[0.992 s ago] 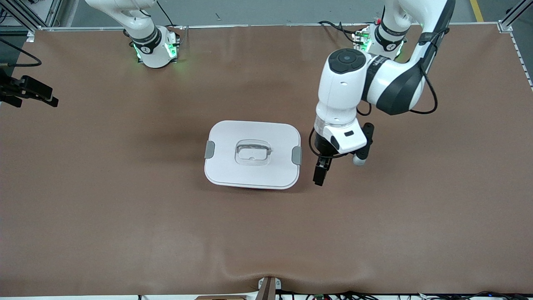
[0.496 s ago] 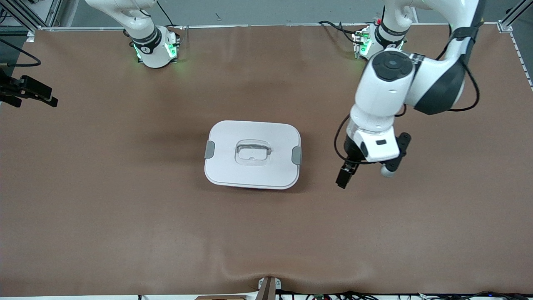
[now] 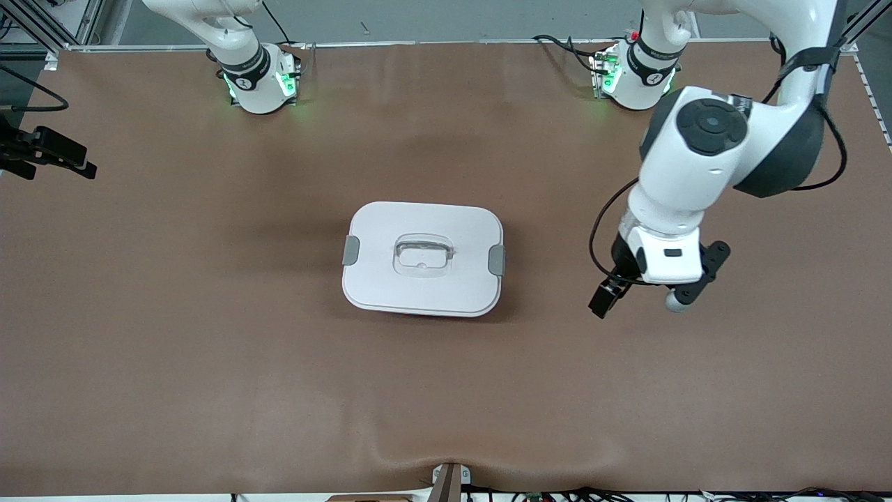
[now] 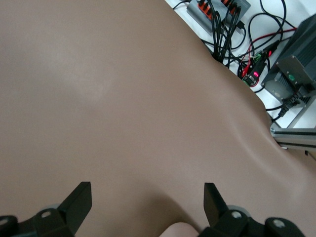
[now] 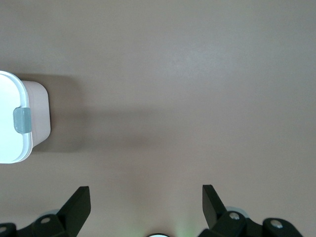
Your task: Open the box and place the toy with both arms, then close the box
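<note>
The box is set mid-table, lid on and clips down. The left tool, spread wide and empty, is held over bare table toward the left arm's end; the right tool is likewise spread and empty

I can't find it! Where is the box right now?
The box sits shut in the middle of the brown table in the front view, with the left gripper hovering over bare table toward the left arm's end.
</note>
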